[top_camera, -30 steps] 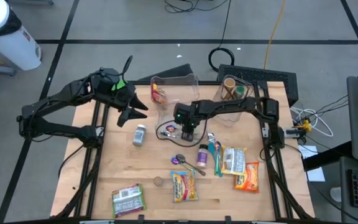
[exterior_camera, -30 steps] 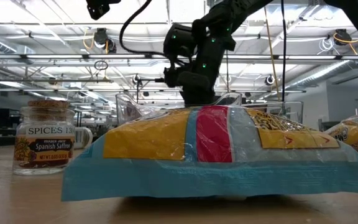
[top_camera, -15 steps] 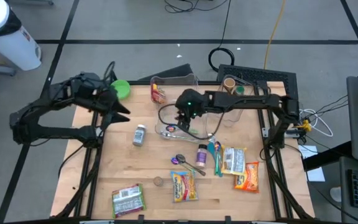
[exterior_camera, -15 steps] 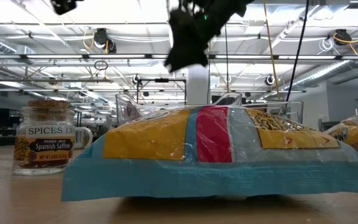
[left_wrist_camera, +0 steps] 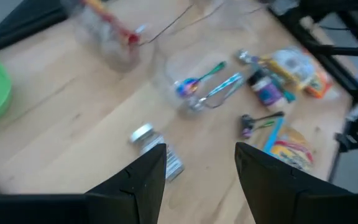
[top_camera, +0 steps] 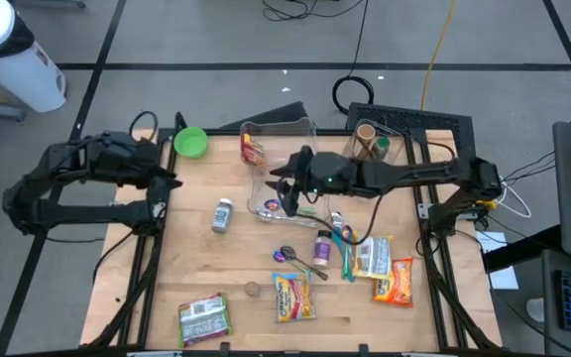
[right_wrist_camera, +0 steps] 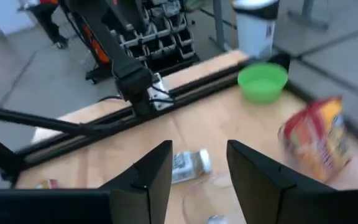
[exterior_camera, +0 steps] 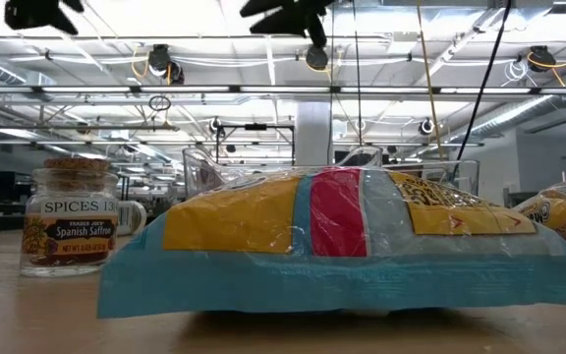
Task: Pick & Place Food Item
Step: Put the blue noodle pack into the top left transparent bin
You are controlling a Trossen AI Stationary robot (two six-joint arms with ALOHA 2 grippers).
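Both arms have pulled back since the earlier frames: the left gripper (top_camera: pixel 165 178) has retreated from beside the clear plastic container (top_camera: pixel 278 139) to the table's left edge, and the right gripper (top_camera: pixel 284 186), earlier low over the clear glass bowl (top_camera: pixel 284 203), is now lifted and swung level, just in front of the container.

Left fingers (left_wrist_camera: pixel 143 177) stand apart, nothing between them. Right fingers (right_wrist_camera: pixel 151 171) also stand apart and empty.

Landmark: clear plastic container at the table's back edge. It holds a red-and-yellow snack bag (top_camera: pixel 253 151). Green plastic bowl (top_camera: pixel 190 142) sits to its left at the back corner. The glass bowl, with small utensils in it, lies just in front. Small label-wrapped spice jar (top_camera: pixel 223 215) lies on its side in front and to the left. Yellow-and-blue food packet (top_camera: pixel 293 297) lies well in front, near the front edge; this reads as a likely task item, untouched, though which food is meant cannot be told.

Risk, as judged: neither gripper holds food, so the pick is still open. Right arm stretches far across the table; a descent from here could clip the glass bowl's rim or the container wall. Flat, slippery packets may slide away under closing fingers.
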